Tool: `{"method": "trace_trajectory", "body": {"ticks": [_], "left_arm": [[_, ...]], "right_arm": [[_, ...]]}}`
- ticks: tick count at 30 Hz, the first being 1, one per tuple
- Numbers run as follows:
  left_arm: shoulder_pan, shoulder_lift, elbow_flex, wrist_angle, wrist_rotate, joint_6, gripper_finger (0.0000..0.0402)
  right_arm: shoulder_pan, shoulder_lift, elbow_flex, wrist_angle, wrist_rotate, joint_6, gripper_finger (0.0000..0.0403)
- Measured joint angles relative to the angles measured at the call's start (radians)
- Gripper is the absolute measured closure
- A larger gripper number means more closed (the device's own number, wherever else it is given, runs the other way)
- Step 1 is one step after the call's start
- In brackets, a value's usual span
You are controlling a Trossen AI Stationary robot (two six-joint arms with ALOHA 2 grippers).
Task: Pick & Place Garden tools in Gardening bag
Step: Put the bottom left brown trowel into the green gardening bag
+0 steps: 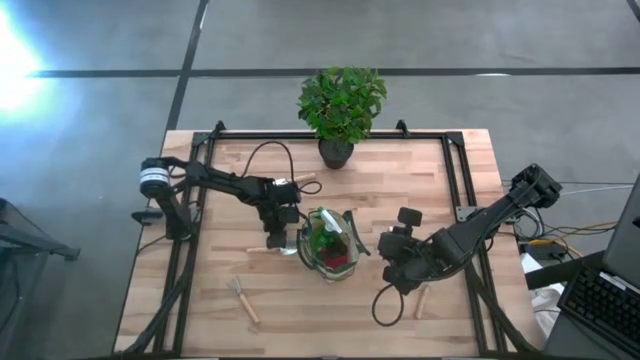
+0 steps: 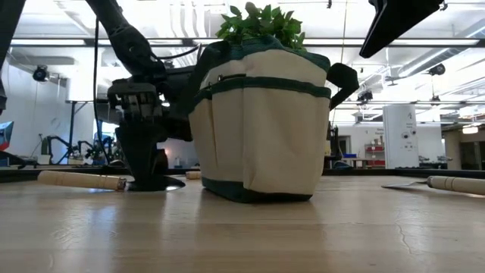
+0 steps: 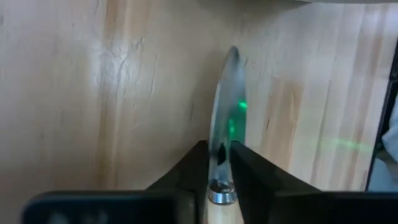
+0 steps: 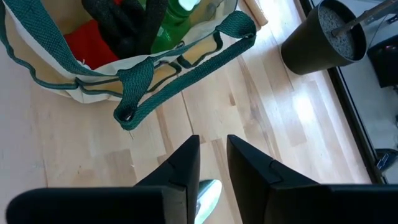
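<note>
The khaki gardening bag [image 1: 330,245] stands on its base mid-table; a green spray bottle [image 4: 177,18] and red-and-black gloves [image 4: 93,37] lie inside it. My left gripper [image 1: 278,236] is down at the table just left of the bag, closing on a wooden-handled trowel [image 2: 79,180]. My right gripper [image 1: 400,268] hangs above the table to the right of the bag, its fingers a little apart and empty, over the silver head [image 4: 208,193] of a second trowel [image 1: 422,300], which lies flat on the table. A hand fork [image 1: 243,298] lies at the near left. My left gripper has the trowel's metal neck [image 3: 219,163], just ahead of the ferrule, between its two fingers. The fingers come from above, pointing down, and lie across the tool. The wooden handle [image 2: 79,180] lies on the table.
A leafy plant in a dark pot [image 1: 338,105] stands at the far edge. The bag's loop handle [image 4: 186,62] hangs out toward my right gripper. A black frame [image 1: 455,170] runs round the tabletop. Bare wood lies along the near edge.
</note>
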Motion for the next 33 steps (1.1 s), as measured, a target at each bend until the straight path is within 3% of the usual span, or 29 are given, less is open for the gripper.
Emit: {"method": "trace_trajectory", "body": {"ticks": [5,17,29,33], "left_arm": [[0.0,-0.003,0.001,0.002,0.025,0.039,0.0392],[-0.002,-0.021,0.017,-0.015,0.04,0.07,0.0399],[0.0,-0.245,0.013,-0.048,0.038,0.078,0.04],[0.0,-0.342,0.012,-0.067,-0.021,0.073,0.0401]], "right_arm": [[0.0,0.0,0.0,0.0,0.0,0.0,0.0331],[0.0,0.0,0.0,-0.002,0.0,0.0,0.0344],[0.0,-0.006,-0.001,-0.003,0.0,0.001,0.0344],[0.0,-0.006,-0.001,-0.004,0.0,0.013,0.0344]]}}
